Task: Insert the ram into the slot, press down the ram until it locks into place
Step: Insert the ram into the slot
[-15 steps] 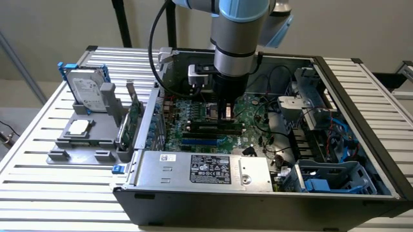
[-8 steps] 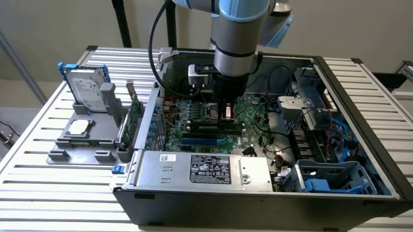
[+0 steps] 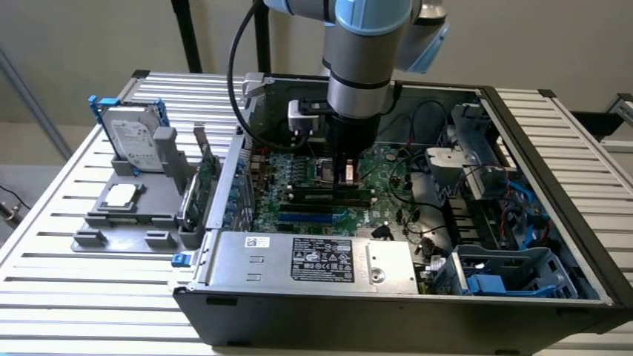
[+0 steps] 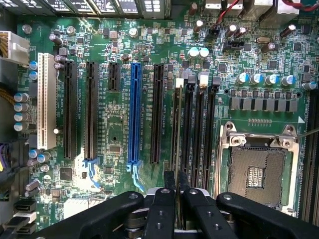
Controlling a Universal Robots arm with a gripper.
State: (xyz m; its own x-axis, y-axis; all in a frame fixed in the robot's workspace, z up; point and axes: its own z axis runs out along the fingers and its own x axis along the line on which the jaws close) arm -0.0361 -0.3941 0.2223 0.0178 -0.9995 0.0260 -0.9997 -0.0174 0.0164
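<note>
Apparently insertion is in hand: near the exterior view's centre, the black gripper (image 4: 177,178) pinches the thin green circuit-board stick (image 4: 177,127) above long black memory sockets (image 4: 198,134); seating it calls for careful alignment.

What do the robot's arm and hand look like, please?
The arm is a thick grey tube with dark bands, light blue joint caps and a black cable. The hand is black, with angular bolted links and small round silvery screws.
</note>
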